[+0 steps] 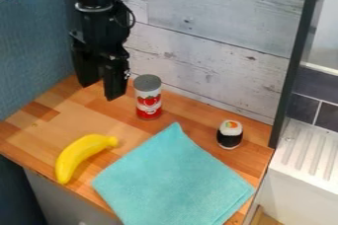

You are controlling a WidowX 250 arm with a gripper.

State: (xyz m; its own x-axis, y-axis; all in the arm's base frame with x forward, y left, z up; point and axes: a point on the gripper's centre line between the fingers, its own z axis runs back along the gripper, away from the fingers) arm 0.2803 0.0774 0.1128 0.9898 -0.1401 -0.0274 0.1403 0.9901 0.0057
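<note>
Gripper: far left, fingers apart, empty
Can: beside gripper, upright, likely steadied by its flat base
Banana: near left, lying, its curve probably preventing rolling
Cloth: near, folded flat
Sushi toy: right, upright

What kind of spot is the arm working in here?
Probably a toy kitchen set up for robot work: a wooden counter holds a toy-like banana, a small can and a folded turquoise cloth, with what looks like a ridged sink drainer at the right.
</note>
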